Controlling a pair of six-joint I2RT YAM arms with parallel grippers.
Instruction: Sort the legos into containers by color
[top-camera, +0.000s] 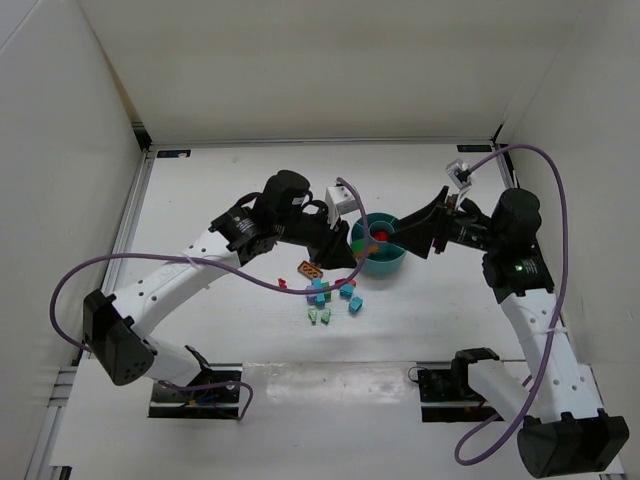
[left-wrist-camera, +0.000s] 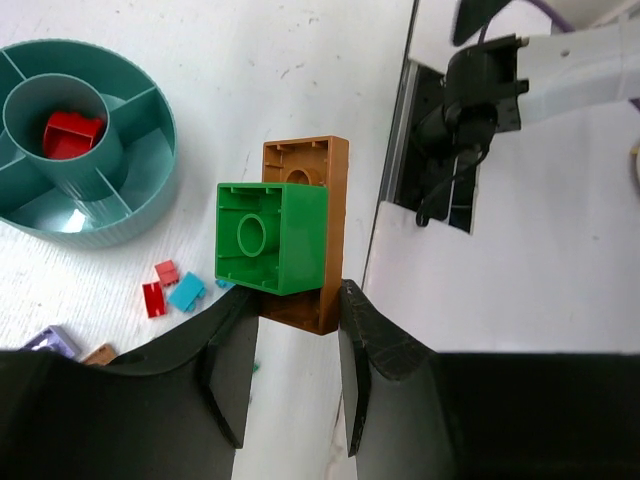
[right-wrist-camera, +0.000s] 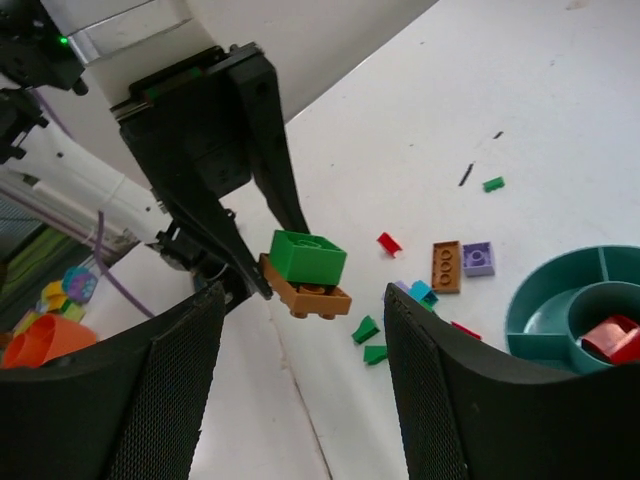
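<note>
- Tabletop (top-camera: 250, 180): work area is mid-depth, a bit right of centre.
- Bowl (top-camera: 385, 266): teal, sits btwn the two arms. A red brick (left-wrist-camera: 70, 135) is in its centre cup; the other compartments I can see look bare.
- Left gripper (left-wrist-camera: 297, 300): just off the bowl's left side, raised off the tabletop, pinching one end of a stack (left-wrist-camera: 285, 240).
- Right gripper (right-wrist-camera: 305, 295): at the bowl's right side, fingers spread wide, touching nothing. The stack lies straight ahead, lined up w/ the gap.
- Orange plate (left-wrist-camera: 334, 230): its long axis runs out away from the left fingers. From the right wrist it lies roughly across the gap.
- Green brick (left-wrist-camera: 270, 238): pressed onto the plate. I judge the right arm should pull it off.
- Loose legos (top-camera: 330, 295): scattered nr the bowl, towards the near edge.
</note>
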